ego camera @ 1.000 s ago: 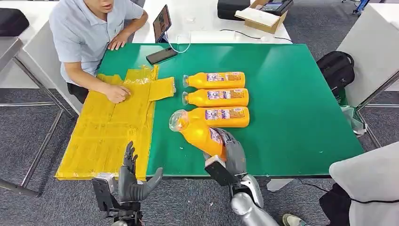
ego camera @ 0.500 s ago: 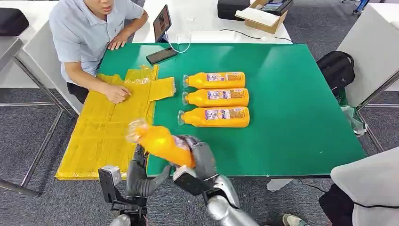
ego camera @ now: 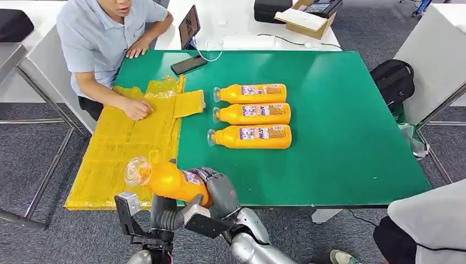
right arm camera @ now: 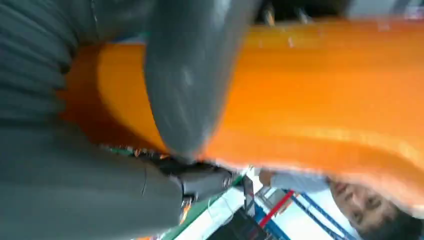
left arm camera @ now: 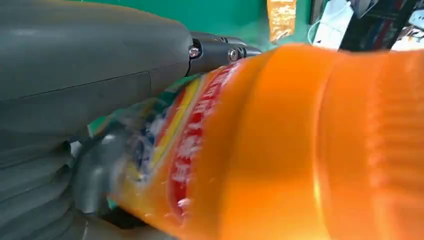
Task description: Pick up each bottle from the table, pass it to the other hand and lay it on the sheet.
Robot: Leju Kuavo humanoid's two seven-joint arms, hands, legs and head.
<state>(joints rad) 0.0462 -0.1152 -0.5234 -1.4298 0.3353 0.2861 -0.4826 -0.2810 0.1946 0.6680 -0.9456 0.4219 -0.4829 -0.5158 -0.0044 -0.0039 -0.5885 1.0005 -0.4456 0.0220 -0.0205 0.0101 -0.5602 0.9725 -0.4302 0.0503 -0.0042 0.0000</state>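
The right hand (ego camera: 217, 190) was clamped around the lower body of an orange bottle (ego camera: 165, 179), holding it on its side in the air above the near edge of the green table (ego camera: 340, 137), with the clear cap end pointing toward the yellow sheet (ego camera: 126, 148). In the right wrist view the thick grey thumb (right arm camera: 195, 75) lay wrapped across the orange bottle (right arm camera: 325, 85), pressed against its side. The left hand (ego camera: 165, 214) sat directly under the bottle, just beside the right hand; in the head view its fingers rose behind the bottle and its thumb reached up toward it from below. The left wrist view showed the bottle (left arm camera: 300, 150) very close, its label blurred, next to the grey cover of the left hand (left arm camera: 75, 75) — but whether the fingers had closed on it I could not tell. Three more bottles lay on their sides in a neat row at the table's middle, caps toward the sheet: the far bottle (ego camera: 250, 93), the middle bottle (ego camera: 251, 114) and the near bottle (ego camera: 250, 136), each just beside the next. The sheet covered the table's left part and hung over its near-left edge. A person (ego camera: 104, 38) sat at the far left — one hand (ego camera: 136, 109) resting on the sheet. A dark phone (ego camera: 188, 64) lay on the far edge of the table, near a propped tablet (ego camera: 188, 26).
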